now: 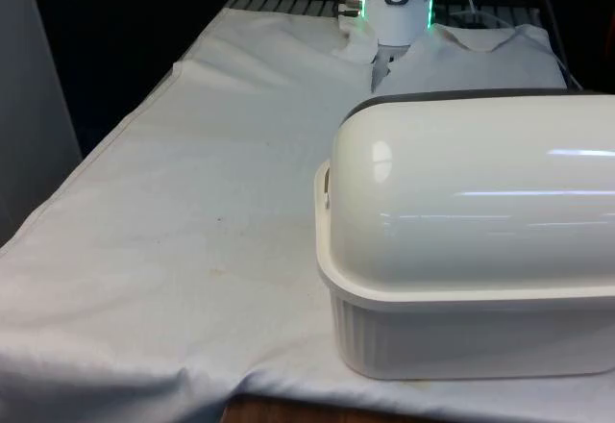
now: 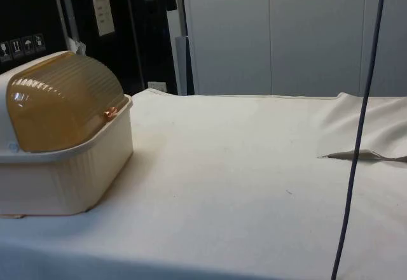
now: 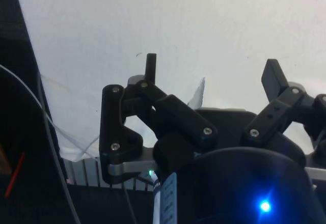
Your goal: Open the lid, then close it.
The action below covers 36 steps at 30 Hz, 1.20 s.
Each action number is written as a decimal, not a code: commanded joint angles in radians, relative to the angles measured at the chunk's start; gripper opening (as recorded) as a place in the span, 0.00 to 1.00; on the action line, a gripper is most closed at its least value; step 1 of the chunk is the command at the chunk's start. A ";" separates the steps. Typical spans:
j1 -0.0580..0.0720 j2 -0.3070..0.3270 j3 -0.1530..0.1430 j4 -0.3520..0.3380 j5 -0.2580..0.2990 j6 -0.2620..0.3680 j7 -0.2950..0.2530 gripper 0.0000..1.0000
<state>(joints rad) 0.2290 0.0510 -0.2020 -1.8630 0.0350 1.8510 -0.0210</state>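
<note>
Writing: no brand or label can be read on the bread box; the pale placards on the dark cabinets at the far left of the side view are too small to read.
Bread box, place: near end of the table, at the front view's right; it rests on the white cloth, its rounded back towards the front camera.
Bread box, base: cream, ribbed walls, with a flat rim running round the top.
Lid: amber, translucent, ribbed dome; in the side view it sits down on the base, closed, with a small handle at its lower edge facing the open stretch of table.
Gripper: at the far end of the table, above bare cloth; in the front view it is out of sight.
Fingers: spread wide apart, nothing between them.
Lid relative to fingers: well apart; no contact, the box lying nearer the front camera than the gripper.
Cable: dark, hangs down across the right of the side view.
Cloth: creased and rumpled at the far end.
</note>
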 commanded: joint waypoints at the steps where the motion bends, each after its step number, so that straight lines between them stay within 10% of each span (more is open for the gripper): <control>1: 0.001 0.000 0.004 0.000 0.000 0.002 0.003 1.00; 36: 0.015 0.000 0.093 -0.123 -0.099 0.208 0.092 1.00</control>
<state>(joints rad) 0.2420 0.0560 -0.1080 -1.9840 -0.0620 2.0540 0.0650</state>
